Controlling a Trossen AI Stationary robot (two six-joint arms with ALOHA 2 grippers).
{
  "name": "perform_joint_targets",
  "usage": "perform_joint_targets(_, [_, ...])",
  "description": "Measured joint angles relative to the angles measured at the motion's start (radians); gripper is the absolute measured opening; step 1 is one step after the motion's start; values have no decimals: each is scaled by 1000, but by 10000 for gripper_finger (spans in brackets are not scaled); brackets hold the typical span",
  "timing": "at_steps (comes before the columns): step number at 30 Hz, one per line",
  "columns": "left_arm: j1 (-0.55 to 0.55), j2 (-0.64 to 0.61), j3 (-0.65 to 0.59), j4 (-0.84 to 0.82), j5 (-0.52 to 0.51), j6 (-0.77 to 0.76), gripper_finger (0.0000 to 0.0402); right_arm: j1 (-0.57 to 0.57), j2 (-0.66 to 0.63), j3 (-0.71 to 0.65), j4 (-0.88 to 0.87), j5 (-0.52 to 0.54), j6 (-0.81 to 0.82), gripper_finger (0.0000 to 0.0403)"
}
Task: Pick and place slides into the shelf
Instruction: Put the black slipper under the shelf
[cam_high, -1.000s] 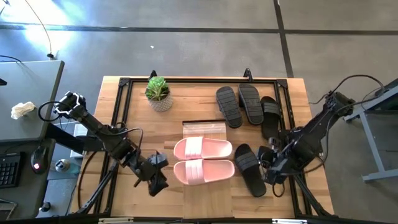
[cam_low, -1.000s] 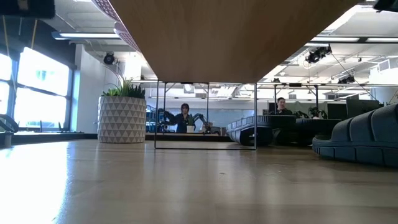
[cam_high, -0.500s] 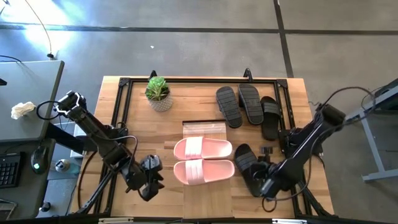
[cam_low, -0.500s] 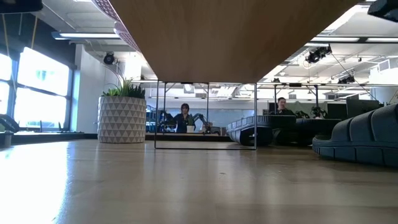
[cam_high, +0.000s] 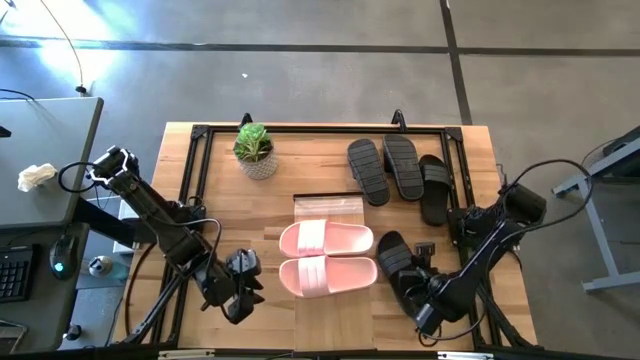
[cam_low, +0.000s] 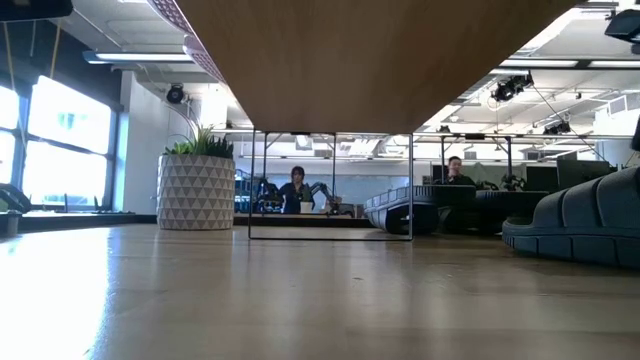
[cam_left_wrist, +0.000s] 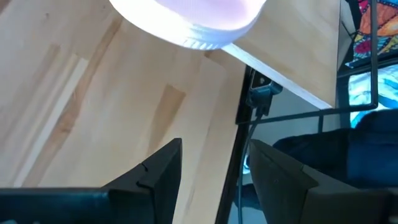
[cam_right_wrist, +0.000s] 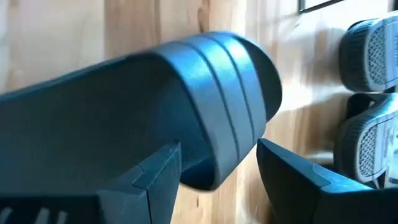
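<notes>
Left gripper (cam_high: 237, 290): well above the butcher-block tabletop (cam_high: 220, 210), left of the shelf, fingers spread with nothing between them.
Potted plant: small green plant in a patterned white pot (cam_high: 256, 150), beyond the shelf's far left corner.
Shelf: narrow light-wood plank rack (cam_high: 334, 318) at mid-table.
Pink slides: pale pink pair of wide-strap sandals (cam_high: 326, 257) lying side by side on the shelf top.
Black slides, far: three ribbed-soled black sandals (cam_high: 400, 170) lie beyond the shelf's right side.
Black slide, near: fourth black sandal (cam_high: 400, 270) just right of the shelf.
Right gripper (cam_high: 428, 308): at that sandal's right side, by the strap, fingers apart, one over it and one past its edge in the wrist view (cam_right_wrist: 211, 112).
</notes>
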Motion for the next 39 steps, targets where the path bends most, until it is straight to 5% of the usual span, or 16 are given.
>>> perform_joint_targets(11, [0,0,0,1,-14,-37,170,-45,145,0,-2,38,61,183])
perform_joint_targets(21, [0,0,0,5,-15,-84,170,-46,149,0,-123,44,243,12])
perform_joint_targets(29, [29,0,0,199,13,-112,170,-36,142,93,-351,-12,308,5])
perform_joint_targets(33, [58,-18,3,382,75,-37,170,-29,79,163,-343,-20,247,2])
perform_joint_targets(39, [67,-109,37,397,109,49,170,-24,-21,217,-341,-84,238,1])
